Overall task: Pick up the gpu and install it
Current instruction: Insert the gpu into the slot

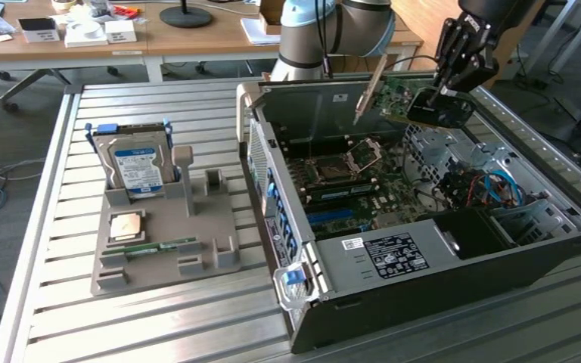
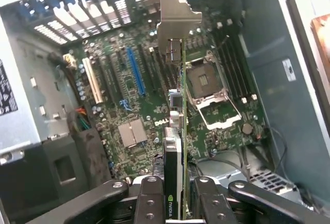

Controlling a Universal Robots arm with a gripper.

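Note:
My gripper (image 1: pixel 448 82) is shut on the gpu (image 1: pixel 399 95), a green card with a black fan and a silver end bracket (image 1: pixel 371 89), and holds it in the air over the far end of the open computer case (image 1: pixel 452 261). In the wrist view the gpu (image 2: pixel 178 131) shows edge-on between my fingers (image 2: pixel 149 203), its bracket (image 2: pixel 177 20) pointing toward the case's rear wall. The motherboard (image 2: pixel 134 110), with its blue slot (image 2: pixel 135 72) and white slot (image 2: pixel 93 82), lies below the card, apart from it.
A grey parts holder (image 1: pixel 194 261) on the slatted metal table (image 1: pixel 69 318) carries a hard drive (image 1: pixel 137 168), a CPU (image 1: pixel 126 225) and a memory stick (image 1: pixel 160 247). Cables (image 1: pixel 483 189) lie in the case. A wooden desk (image 1: pixel 190 38) stands behind.

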